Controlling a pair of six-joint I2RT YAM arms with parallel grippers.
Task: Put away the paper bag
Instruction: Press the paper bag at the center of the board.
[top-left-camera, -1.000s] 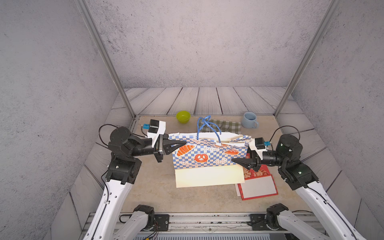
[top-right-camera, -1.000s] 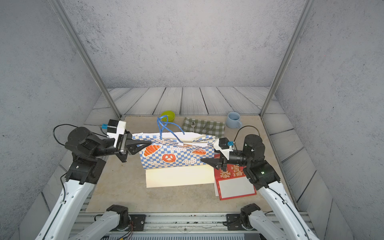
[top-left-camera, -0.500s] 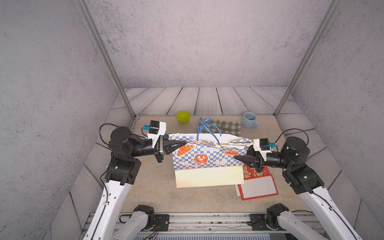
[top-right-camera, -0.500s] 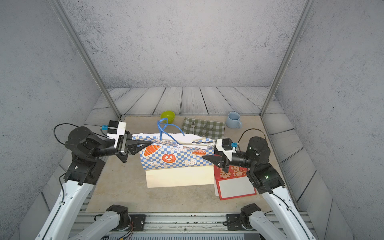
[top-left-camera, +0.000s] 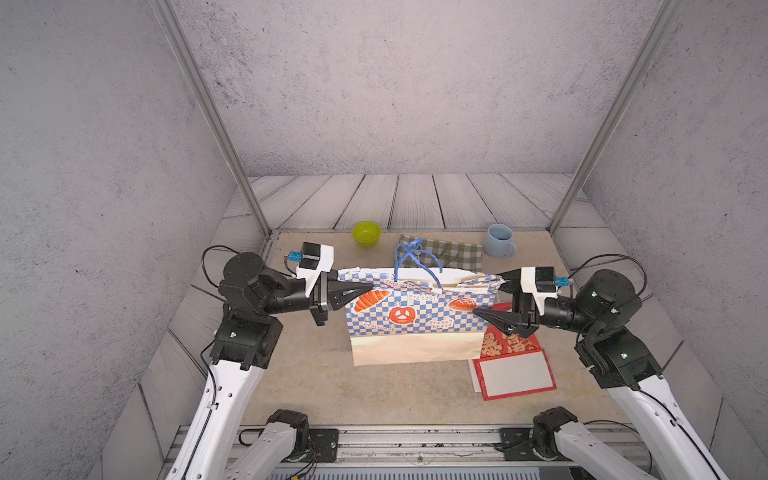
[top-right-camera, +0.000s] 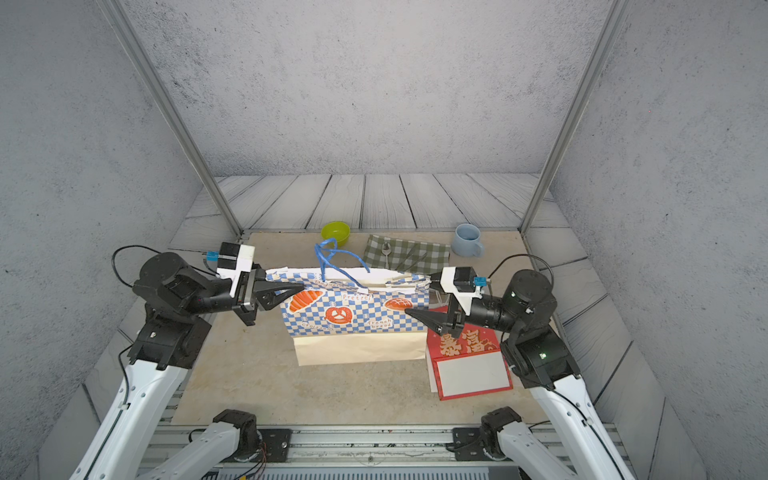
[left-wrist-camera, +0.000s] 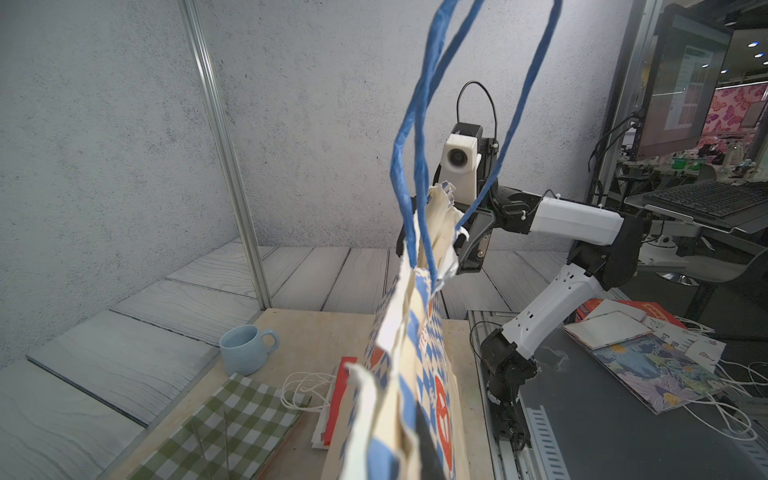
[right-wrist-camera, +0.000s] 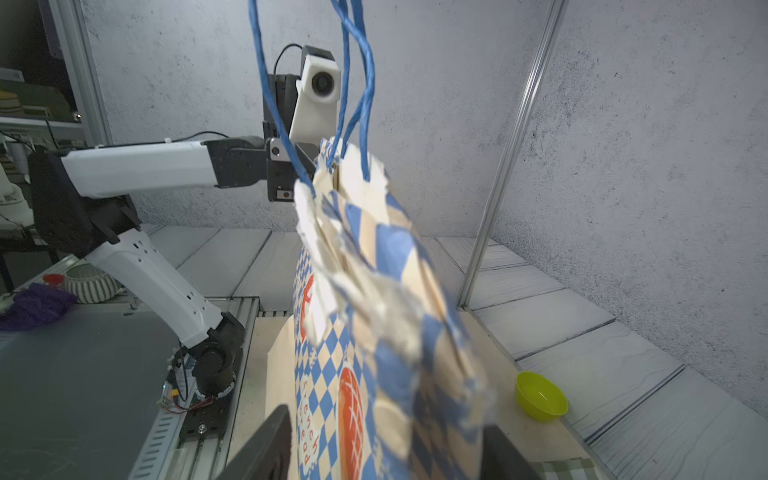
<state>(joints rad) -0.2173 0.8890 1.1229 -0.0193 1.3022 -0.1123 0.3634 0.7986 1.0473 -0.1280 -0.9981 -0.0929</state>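
Left tool (top-left-camera: 368, 287) clamped on paper bag (top-left-camera: 415, 332) top corner; right tool (top-left-camera: 487, 293) jaws spread astride opposite edge. Bag upright, rim crumpled.

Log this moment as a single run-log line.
left gripper: jaws shut on paper bag top corner | right gripper: jaws open astride bag's opposite edge | bag: upright, nearly flat

Rough grey walls (top-left-camera: 395, 83) close in on three sides, with slanting metal posts (top-left-camera: 210, 116) at the far corners. Pale wooden planks (top-left-camera: 415, 199) ring the beige desk (top-left-camera: 332, 386). The light is soft and even. Beyond the right side stand a monitor (left-wrist-camera: 685, 83) and a keyboard (left-wrist-camera: 706, 198).
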